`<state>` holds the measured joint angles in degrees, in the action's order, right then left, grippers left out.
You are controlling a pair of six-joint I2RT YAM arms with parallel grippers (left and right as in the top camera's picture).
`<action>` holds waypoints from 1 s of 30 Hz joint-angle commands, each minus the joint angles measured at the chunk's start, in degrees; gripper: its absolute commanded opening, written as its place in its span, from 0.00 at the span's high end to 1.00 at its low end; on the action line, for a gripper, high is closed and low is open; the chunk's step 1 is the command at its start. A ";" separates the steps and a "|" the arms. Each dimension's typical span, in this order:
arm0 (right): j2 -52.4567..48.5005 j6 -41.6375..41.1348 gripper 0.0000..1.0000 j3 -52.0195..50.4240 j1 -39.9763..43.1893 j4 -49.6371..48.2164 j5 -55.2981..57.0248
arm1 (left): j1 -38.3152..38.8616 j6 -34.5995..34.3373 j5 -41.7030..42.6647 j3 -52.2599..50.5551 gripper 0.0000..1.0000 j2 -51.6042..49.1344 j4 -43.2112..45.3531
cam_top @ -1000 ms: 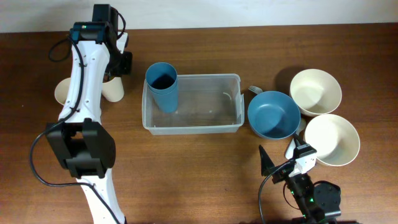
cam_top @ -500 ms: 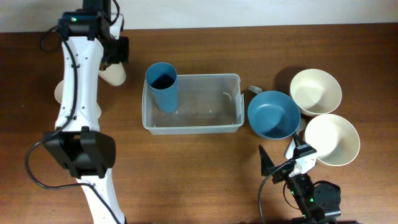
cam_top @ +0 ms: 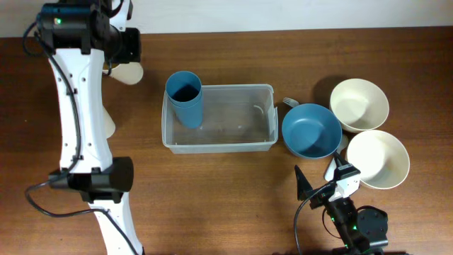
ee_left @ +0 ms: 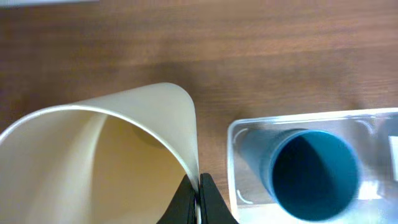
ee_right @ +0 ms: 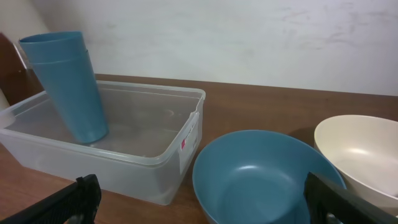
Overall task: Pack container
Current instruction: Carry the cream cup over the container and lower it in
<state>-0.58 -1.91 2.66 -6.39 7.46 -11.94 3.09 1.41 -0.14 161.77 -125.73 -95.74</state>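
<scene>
At the far left, the left gripper (ee_left: 199, 194) is pinched fully closed on the thin wall of a cream plastic cup (ee_left: 106, 155), carried high over the wooden table (cam_top: 233, 205), well apart from the tub and up-left of it. The grip on one lip is slight, so the cup could swing, tip or slide out during the carry. A pale cream shape (cam_top: 107, 120) peeks from under the left arm; it is too covered to say what it is. In the overhead view the wrist also hides the fingers themselves. Next comes the clear rectangular plastic container (cam_top: 233, 145), sitting mid-table, with nested blue plastic tumblers (cam_top: 185, 95) leaning at its left end. That is the end nearest the incoming cup, so a low or crooked approach may clip the tub's rim or knock the tumblers over. Small marks on the tub floor are too faint to read. Just right of the tub lies a grey utensil (cam_top: 290, 101), mostly hidden behind a round blue bowl (cam_top: 311, 131). Beyond are a round cream bowl (cam_top: 359, 104) and a second cream bowl (cam_top: 377, 158). The right gripper (cam_top: 322, 183) rests low near the front edge, spread wide and empty.
</scene>
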 commanded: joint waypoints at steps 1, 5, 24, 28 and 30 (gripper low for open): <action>0.37 -0.48 0.01 -0.50 -0.39 -0.02 0.13 | 2.01 -0.70 1.07 4.63 0.98 1.53 -0.94; 0.37 -0.48 0.01 -0.50 -0.39 -0.02 0.15 | 4.72 -0.48 0.79 4.79 0.98 5.27 -0.94; 0.39 -0.46 0.01 -0.50 -0.39 -0.02 0.13 | 19.76 -0.52 0.81 -6.75 0.99 25.07 -0.94; 0.39 -0.48 0.01 -0.50 -0.39 -0.02 0.13 | 23.96 -0.61 0.42 -15.39 0.98 28.89 -0.96; 0.37 -0.46 0.01 -0.50 -0.39 -0.02 0.15 | 25.79 -0.85 0.42 -19.26 0.99 30.21 -0.96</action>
<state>-0.58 -1.96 2.66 -6.39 7.46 -11.94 26.55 1.23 0.25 147.46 -97.43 -96.79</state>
